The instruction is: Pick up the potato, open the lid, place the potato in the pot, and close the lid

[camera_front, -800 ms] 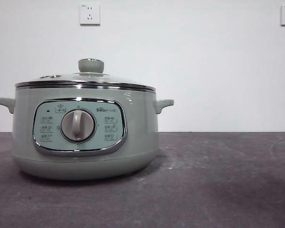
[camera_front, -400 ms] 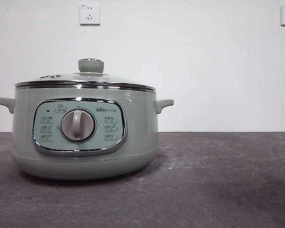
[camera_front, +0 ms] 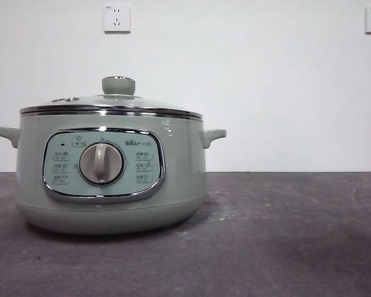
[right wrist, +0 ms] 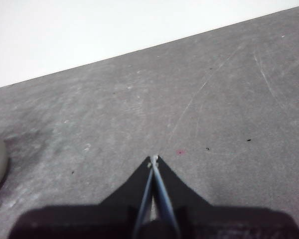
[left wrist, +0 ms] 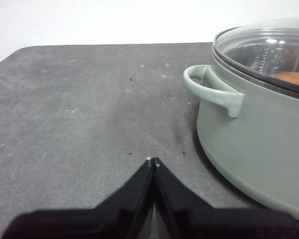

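Lid (camera_front: pixel 111 104) seated on pot (camera_front: pixel 111 179), potato (left wrist: pixel 292 78) visible inside through glass. Left claw (left wrist: pixel 153 162) pressed together, empty, beside the pot; right claw (right wrist: pixel 153 159) likewise, above bare bench (right wrist: pixel 214 99).

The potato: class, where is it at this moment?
In the left wrist view, the potato shows as an orange patch through the glass lid, inside the closed pot. The front view hides it.

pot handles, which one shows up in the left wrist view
The handle nearest the shut left gripper, a pale green loop on the pot below the lid rim. The other handle is hidden there.
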You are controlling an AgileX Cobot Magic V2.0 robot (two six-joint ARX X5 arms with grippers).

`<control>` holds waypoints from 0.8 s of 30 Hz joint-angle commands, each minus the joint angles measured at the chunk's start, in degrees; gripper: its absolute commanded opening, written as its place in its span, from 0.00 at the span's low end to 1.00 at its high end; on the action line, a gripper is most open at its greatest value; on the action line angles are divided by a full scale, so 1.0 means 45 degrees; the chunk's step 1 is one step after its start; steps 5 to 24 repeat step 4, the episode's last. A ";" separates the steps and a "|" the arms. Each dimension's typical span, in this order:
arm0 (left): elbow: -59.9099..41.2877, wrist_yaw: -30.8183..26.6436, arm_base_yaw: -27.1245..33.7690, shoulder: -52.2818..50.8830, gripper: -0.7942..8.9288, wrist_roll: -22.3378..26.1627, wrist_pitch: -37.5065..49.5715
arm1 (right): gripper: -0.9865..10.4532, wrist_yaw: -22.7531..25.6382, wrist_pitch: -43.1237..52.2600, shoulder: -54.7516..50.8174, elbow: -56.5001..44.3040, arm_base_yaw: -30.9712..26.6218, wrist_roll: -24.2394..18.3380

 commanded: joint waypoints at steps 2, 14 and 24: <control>-0.0175 0.0029 0.0039 -0.0034 0.08 0.0107 0.0024 | 0.07 0.0058 0.0000 -0.0005 -0.0126 -0.0015 0.0131; -0.0175 0.0029 0.0039 -0.0034 0.08 0.0107 0.0024 | 0.07 0.0058 0.0000 -0.0005 -0.0126 -0.0015 0.0131; -0.0175 0.0029 0.0039 -0.0034 0.08 0.0107 0.0024 | 0.07 0.0058 0.0000 -0.0005 -0.0126 -0.0015 0.0131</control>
